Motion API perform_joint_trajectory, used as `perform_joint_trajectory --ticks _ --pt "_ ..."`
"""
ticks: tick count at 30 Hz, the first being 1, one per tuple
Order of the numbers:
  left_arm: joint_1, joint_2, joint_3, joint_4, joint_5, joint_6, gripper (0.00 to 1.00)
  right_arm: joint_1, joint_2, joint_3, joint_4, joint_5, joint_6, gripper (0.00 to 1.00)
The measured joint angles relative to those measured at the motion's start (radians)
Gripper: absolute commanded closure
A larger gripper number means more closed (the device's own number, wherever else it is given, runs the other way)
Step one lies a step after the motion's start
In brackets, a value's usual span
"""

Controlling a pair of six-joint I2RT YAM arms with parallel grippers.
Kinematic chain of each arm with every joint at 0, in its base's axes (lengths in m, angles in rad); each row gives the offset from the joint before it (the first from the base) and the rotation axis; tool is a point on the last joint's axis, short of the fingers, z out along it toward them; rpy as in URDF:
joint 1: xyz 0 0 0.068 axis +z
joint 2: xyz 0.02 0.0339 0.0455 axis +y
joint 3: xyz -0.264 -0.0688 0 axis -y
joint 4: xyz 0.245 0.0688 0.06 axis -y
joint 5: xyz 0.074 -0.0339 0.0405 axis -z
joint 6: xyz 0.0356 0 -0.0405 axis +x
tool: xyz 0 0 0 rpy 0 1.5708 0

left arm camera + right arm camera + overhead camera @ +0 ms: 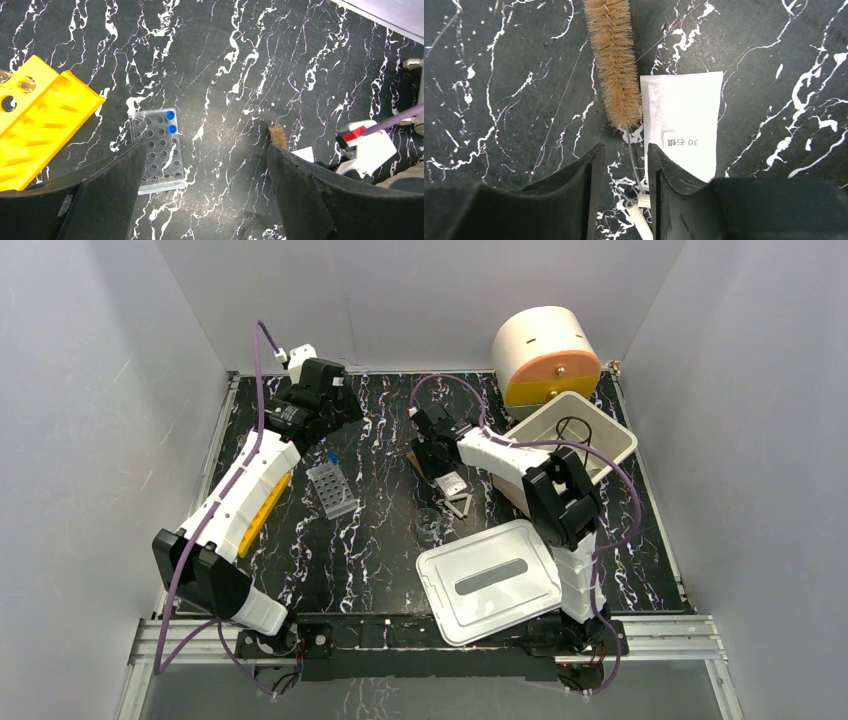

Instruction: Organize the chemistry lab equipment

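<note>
A clear grey tube rack [333, 489] stands left of centre with two blue-capped tubes [171, 122] in its far holes; it also shows in the left wrist view [157, 152]. My left gripper [340, 420] hangs above the table behind the rack, open and empty [204, 150]. My right gripper [440, 462] is low over a tan bristle brush [613, 60]. Its jaws [624, 150] stand narrowly open on either side of the brush's wire stem [634, 160]. A white packet [681, 117] lies beside the brush. A white triangle [460, 503] lies just in front.
A yellow rack [262, 508] lies under the left arm. A small glass beaker [430, 524] stands at centre. A white bin [612, 436] at the back right holds a black wire loop [572, 428]; its lid [490, 580] lies at the front. A round cream and yellow device [545, 355] stands behind.
</note>
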Motion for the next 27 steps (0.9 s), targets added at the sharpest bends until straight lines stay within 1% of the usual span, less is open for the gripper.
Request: perform_joint_trajectory --ticks 13,16,20,22,23,27 --pt "0.000 0.004 0.010 0.005 0.016 0.003 0.09 0.000 0.106 0.071 -0.042 0.002 -0.045 0.67" --pt "0.000 0.005 0.013 0.004 0.018 0.007 0.09 0.001 0.116 0.086 -0.048 0.019 -0.058 0.74" --pt "0.000 0.005 0.018 0.005 0.019 0.011 0.08 0.002 0.137 0.110 -0.048 0.038 -0.075 0.92" --pt "0.000 0.005 0.019 0.005 0.018 0.015 0.08 0.002 0.140 0.114 -0.048 0.043 -0.080 0.98" --pt "0.000 0.005 0.019 0.005 0.019 0.016 0.08 0.003 0.140 0.115 -0.048 0.046 -0.081 1.00" --pt "0.000 0.005 0.020 0.006 0.022 0.024 0.08 0.004 0.139 0.115 -0.048 0.049 -0.085 1.00"
